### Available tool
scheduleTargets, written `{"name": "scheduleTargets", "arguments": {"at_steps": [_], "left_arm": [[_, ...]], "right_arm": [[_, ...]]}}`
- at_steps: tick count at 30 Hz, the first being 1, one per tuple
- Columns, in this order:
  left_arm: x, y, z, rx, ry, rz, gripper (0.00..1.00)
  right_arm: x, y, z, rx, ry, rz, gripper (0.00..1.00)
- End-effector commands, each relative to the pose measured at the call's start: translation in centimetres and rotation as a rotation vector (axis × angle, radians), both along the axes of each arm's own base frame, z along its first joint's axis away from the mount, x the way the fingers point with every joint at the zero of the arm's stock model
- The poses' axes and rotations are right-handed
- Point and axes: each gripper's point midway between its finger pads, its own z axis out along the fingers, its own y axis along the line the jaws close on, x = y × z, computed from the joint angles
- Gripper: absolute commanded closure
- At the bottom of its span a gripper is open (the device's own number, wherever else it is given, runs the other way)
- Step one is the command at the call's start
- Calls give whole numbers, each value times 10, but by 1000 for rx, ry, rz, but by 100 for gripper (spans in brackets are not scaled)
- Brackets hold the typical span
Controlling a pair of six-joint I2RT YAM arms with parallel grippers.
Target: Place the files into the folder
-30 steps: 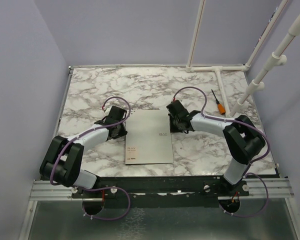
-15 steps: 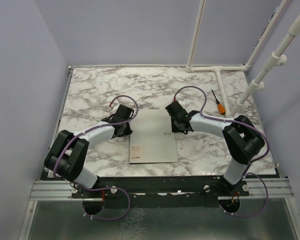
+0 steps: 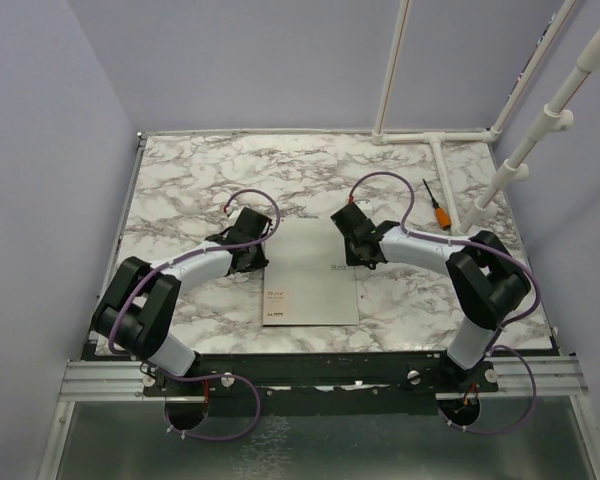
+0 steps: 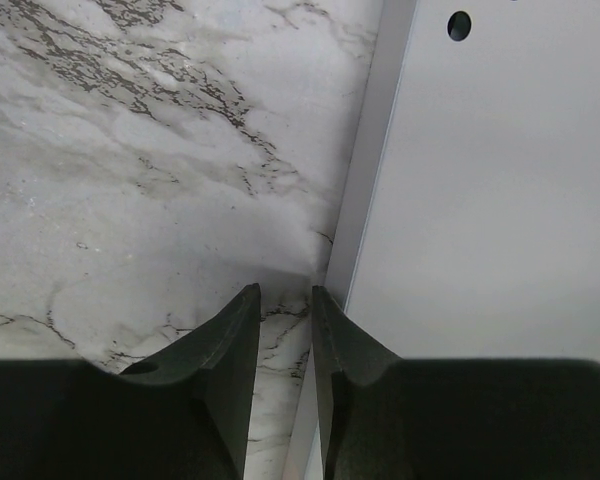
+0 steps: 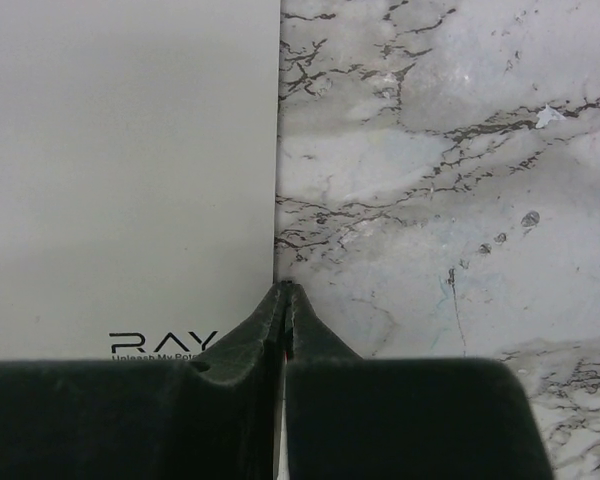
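The folder (image 3: 310, 275) lies shut and flat on the marble table, its grey cover up with small printed marks; it also shows in the left wrist view (image 4: 480, 200) and the right wrist view (image 5: 130, 180). The files are out of view. My left gripper (image 3: 258, 262) (image 4: 284, 292) sits low at the folder's left edge, narrowly open, with only marble between its fingers; its right finger (image 4: 330, 330) lies along that edge. My right gripper (image 3: 352, 260) (image 5: 284, 288) is shut, tips resting at the folder's right edge.
An orange-handled screwdriver (image 3: 437, 212) lies at the back right. White pipes (image 3: 435, 140) run along the table's far right corner and up the wall. Purple walls close in the left and back sides. The arm bases stand at the near edge.
The folder has slid a little to the right. My left gripper followed it rightward at its left edge. The right gripper stayed at the right edge, shifting slightly.
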Motion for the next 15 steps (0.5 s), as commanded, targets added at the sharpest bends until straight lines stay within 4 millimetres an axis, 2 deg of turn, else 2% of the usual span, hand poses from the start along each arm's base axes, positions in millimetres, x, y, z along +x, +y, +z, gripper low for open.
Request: {"name": "scheduleTargets", "arguments": {"at_steps": [1,9,12,15], "left_arm": [[-14,-13,-2,-26,60,-50,69],[-4,0,29,40,-2,-38,60],[-2,5,47,61,-37,-43,50],[2,10,69,81,-88,-49,42]], "right_arm": [[-4,-7,12,-30,-15,-12,94],[5,-15,52,-42,-98,-31,80],[7,-17,72,-27,-133,-32,74],[6,-18,93,-3,-171,-28,62]]}}
